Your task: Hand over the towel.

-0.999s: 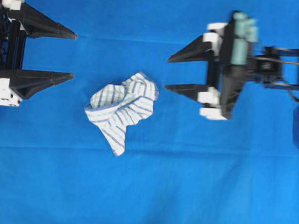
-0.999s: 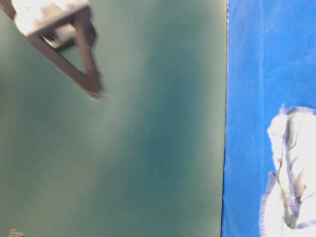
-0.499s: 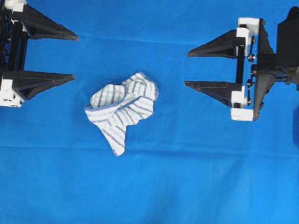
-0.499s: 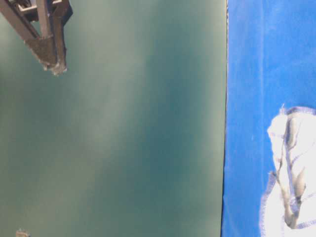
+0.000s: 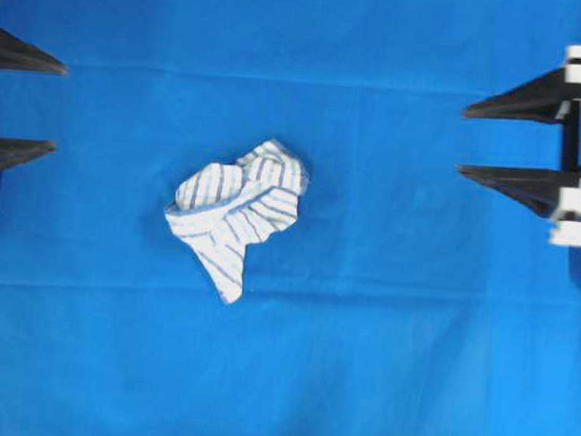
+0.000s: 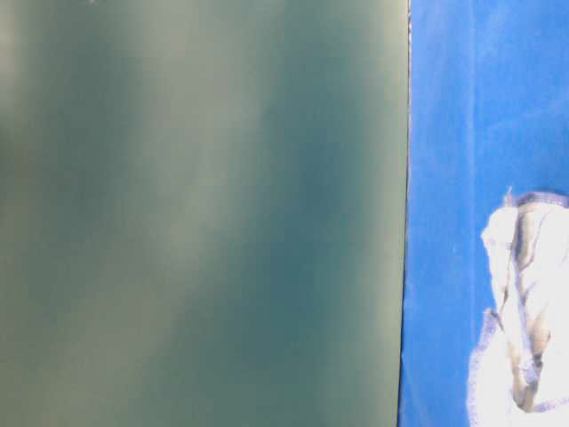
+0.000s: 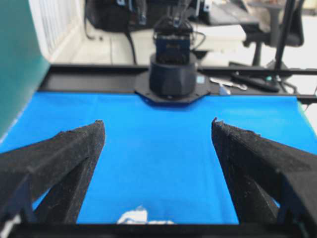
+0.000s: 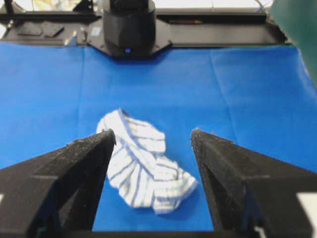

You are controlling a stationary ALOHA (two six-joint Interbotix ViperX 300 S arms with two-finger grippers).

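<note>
The towel (image 5: 236,209), a small white cloth with thin blue-grey stripes, lies crumpled on the blue sheet (image 5: 360,363), a little left of centre. Nothing holds or touches it. My left gripper (image 5: 59,105) is open at the far left edge, well apart from the towel. My right gripper (image 5: 461,141) is open at the far right, also well clear. In the right wrist view the towel (image 8: 143,163) lies on the sheet beyond the spread right gripper (image 8: 152,132). The left wrist view shows only a sliver of the towel (image 7: 133,216) below the open left gripper (image 7: 156,122). The table-level view catches the towel (image 6: 524,302) at its right edge.
The blue sheet covers the whole work surface. The black base of the opposite arm (image 7: 173,74) stands at the sheet's far edge in the left wrist view, and the other base (image 8: 130,25) in the right wrist view. A dark green panel (image 6: 204,213) fills most of the table-level view.
Both grippers have drawn back outward, the left to the left edge and the right to the right edge, staying open. The finger has left the table-level view. The towel stays where it was.
</note>
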